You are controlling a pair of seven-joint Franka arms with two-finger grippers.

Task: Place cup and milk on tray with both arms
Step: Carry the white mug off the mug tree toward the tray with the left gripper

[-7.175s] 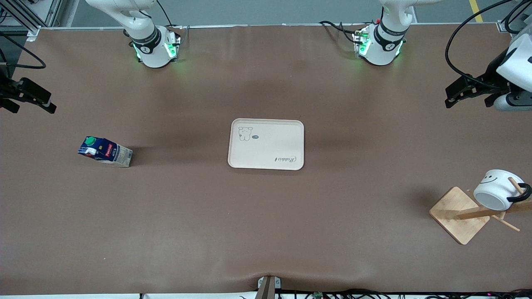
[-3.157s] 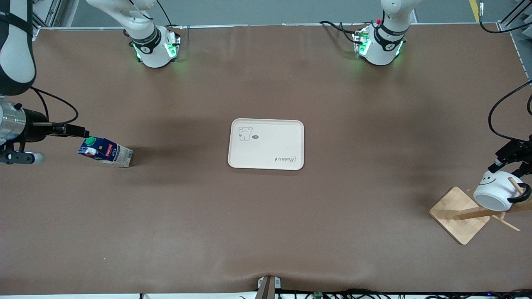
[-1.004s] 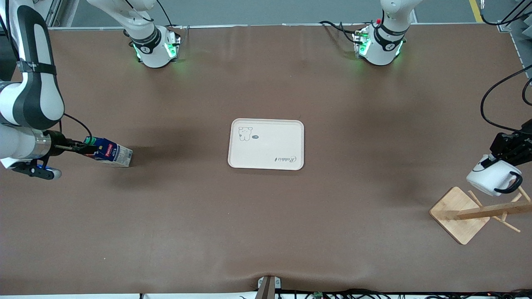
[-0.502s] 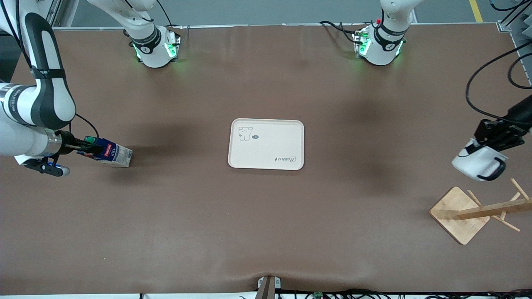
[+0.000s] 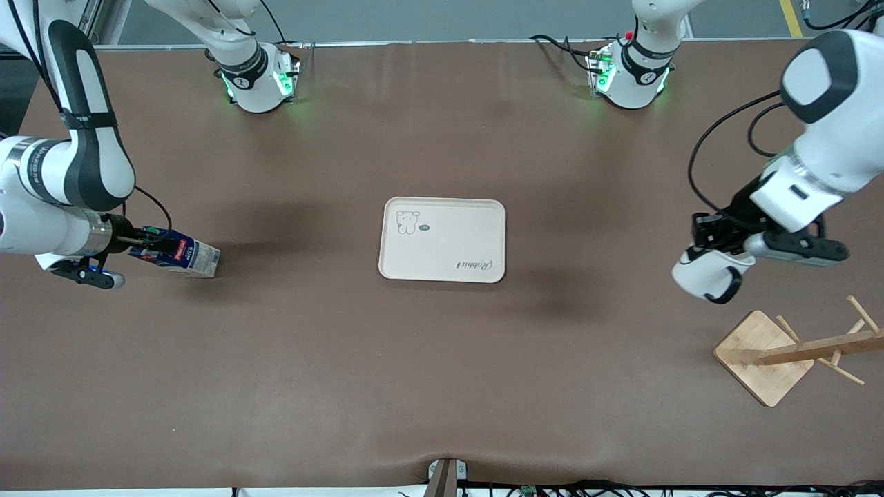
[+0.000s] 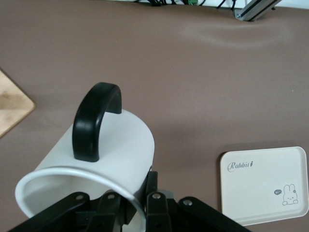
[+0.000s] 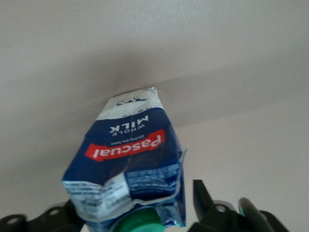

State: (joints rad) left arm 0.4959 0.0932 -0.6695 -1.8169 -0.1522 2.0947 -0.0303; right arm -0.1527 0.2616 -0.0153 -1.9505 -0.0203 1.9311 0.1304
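The milk stands upright toward the right arm's end of the table, blue and white with a red label. My right gripper is at its green-capped end, open, a finger on each side of the carton top; one fingertip stands apart from the carton. The white cup hangs tilted in the air between the wooden rack and the tray, black handle outward. My left gripper is shut on its rim. The beige tray lies bare mid-table and shows too in the left wrist view.
A wooden mug rack with slanting pegs stands near the left arm's end of the table, nearer to the front camera than the cup; its base corner shows at the wrist view's edge. Brown table surface lies between tray and both arms.
The left arm has carried the cup away from the rack's peg and toward the tray. The right gripper has edged in around the milk's capped end; the carton has not moved.
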